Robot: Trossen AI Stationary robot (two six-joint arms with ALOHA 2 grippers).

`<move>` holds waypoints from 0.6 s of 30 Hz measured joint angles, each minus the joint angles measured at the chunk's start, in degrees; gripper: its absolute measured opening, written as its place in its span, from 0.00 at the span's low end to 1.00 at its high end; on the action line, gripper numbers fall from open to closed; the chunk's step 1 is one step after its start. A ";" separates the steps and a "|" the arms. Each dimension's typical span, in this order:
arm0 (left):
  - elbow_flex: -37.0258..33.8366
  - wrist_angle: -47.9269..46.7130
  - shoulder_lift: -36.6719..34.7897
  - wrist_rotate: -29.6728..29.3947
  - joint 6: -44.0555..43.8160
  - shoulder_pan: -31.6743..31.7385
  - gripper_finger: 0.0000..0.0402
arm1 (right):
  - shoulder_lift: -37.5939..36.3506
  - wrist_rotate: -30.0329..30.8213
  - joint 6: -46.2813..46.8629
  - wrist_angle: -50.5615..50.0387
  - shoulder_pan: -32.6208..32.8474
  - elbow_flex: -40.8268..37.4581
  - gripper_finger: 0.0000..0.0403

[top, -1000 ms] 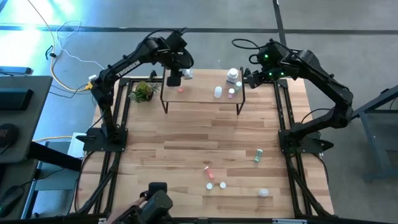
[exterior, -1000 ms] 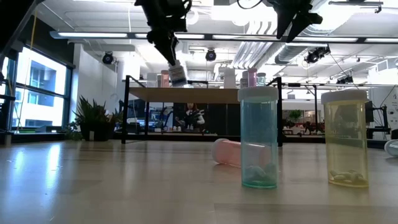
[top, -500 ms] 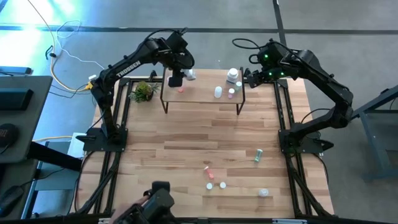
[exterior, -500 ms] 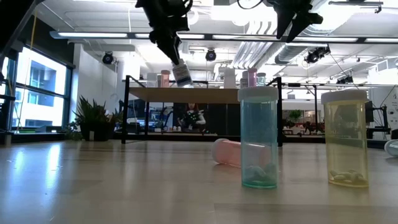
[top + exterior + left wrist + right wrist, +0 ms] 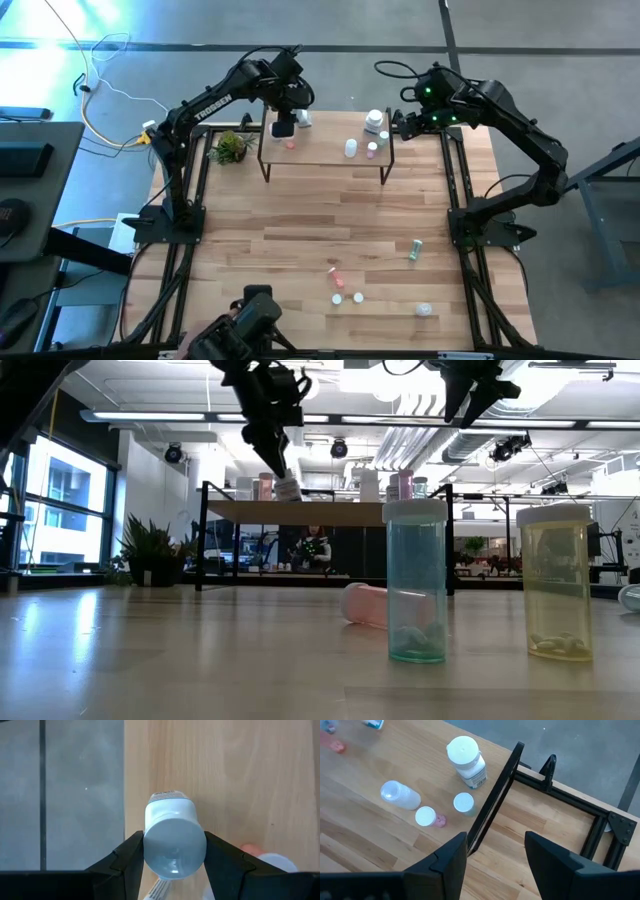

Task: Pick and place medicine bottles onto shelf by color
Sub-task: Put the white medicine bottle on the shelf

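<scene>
Over the last second the left end effector (image 5: pixel 284 124) has carried its white bottle (image 5: pixel 174 841) lower, down to the shelf (image 5: pixel 325 152) top: placement looks imminent, though contact cannot be confirmed. Its fingers (image 5: pixel 131 857) clamp the bottle's sides. A pink bottle (image 5: pixel 291 143) stands just beside it. The right end effector (image 5: pixel 402 124) waits, spread and empty, off the shelf's far end. On the surface, a teal vial (image 5: pixel 416 580) and a yellow vial (image 5: pixel 556 582) each hold a few pills.

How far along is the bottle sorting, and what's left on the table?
Several bottles already stand on the shelf. The left gripper holds a white bottle over the shelf's left end. The right gripper hangs open beside the right end. About five bottles wait on the table.
</scene>
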 joint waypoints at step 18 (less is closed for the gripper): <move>0.04 -0.29 0.27 -1.92 0.00 -0.21 0.47 | 0.00 -0.08 0.00 0.01 0.01 0.02 0.47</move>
